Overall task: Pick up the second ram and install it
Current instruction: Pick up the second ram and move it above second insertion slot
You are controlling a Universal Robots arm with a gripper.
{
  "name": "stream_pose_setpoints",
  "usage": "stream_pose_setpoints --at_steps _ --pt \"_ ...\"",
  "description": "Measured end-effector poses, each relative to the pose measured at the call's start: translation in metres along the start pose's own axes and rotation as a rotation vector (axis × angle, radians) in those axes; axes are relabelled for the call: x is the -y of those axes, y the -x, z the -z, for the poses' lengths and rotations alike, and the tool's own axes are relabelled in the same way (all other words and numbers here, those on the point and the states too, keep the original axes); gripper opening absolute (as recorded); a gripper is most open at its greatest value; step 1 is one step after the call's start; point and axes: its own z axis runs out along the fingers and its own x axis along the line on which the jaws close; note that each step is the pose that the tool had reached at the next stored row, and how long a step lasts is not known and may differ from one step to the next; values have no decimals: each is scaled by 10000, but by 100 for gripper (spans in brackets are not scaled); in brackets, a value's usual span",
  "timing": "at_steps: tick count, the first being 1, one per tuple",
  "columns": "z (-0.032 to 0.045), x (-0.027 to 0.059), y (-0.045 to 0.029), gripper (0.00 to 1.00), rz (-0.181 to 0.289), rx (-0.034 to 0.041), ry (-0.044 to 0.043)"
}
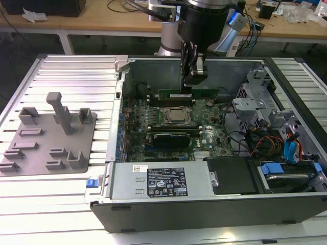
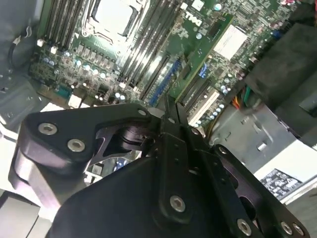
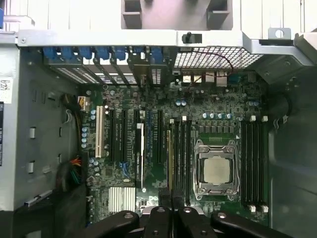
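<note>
Gripper (image 1: 187,89) is pinching the second ram (image 1: 204,93) on edge, holding it over the slots (image 1: 152,98) between the processor (image 1: 177,115) and the expansion card, tight gap there. Case is sitting on a slatted tabletop (image 1: 71,71).

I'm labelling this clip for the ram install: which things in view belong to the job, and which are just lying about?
In the job:
- tool, shut on the second ram above the board
- memory slots

Just lying about:
- processor
- black expansion card
- grey parts tray beside the case
- power supply
</note>
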Motion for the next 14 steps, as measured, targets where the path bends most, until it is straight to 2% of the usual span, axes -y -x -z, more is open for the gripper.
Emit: stream_pose_setpoints --at_steps 6,11,14 --pt "-206 13 139 9 -1 0 1" --pt "-331 17 225 9 -1 0 0" --pt "-459 -33 265 9 -1 -1 0"
